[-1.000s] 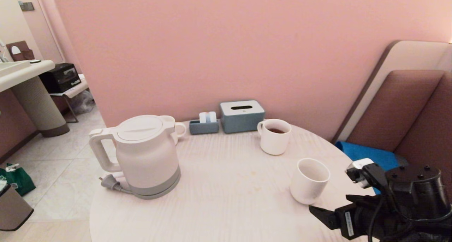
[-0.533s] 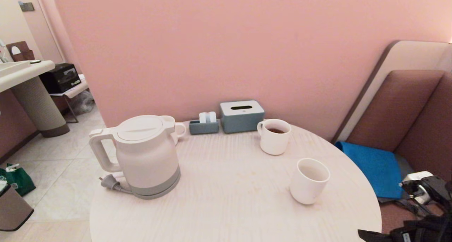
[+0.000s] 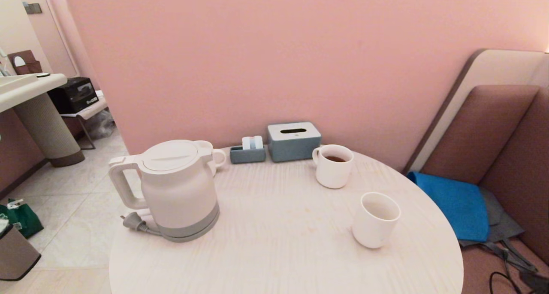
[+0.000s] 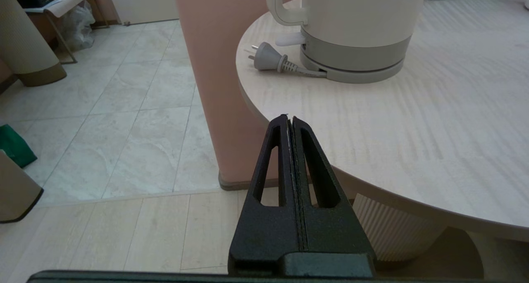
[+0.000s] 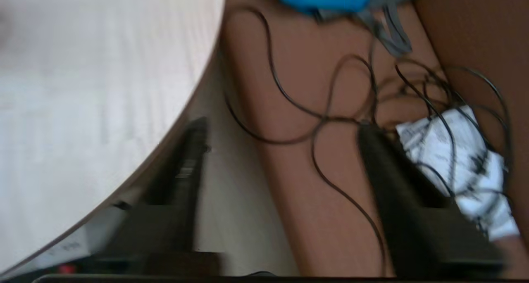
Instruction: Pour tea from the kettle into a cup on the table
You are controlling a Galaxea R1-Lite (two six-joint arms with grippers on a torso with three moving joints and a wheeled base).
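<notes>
The white kettle [image 3: 178, 186] stands upright with its lid shut on the left of the round pale table [image 3: 274, 242]; its base also shows in the left wrist view [image 4: 355, 47]. The small handleless cup [image 3: 376, 219] stands at the right front. Dark tea [image 3: 334, 159] shows in a handled mug at the back. My left gripper [image 4: 289, 117] is shut and empty, low off the table's near-left edge. My right gripper [image 5: 285, 138] is open and empty, just past the table's right edge over the bench seat. Neither arm shows in the head view.
A handled mug [image 3: 333, 167] holds the tea; another mug [image 3: 216, 156] stands behind the kettle. A grey-blue tissue box [image 3: 294, 140] and a small tray [image 3: 247, 152] sit at the back. The kettle's plug [image 3: 134, 222] lies loose. Loose cables [image 5: 330, 117] and a blue cloth [image 3: 454, 204] lie on the bench.
My right arm has moved away from beside the cup, slightly up and to the right, out of the head view. The kettle, cup and mugs have not moved.
</notes>
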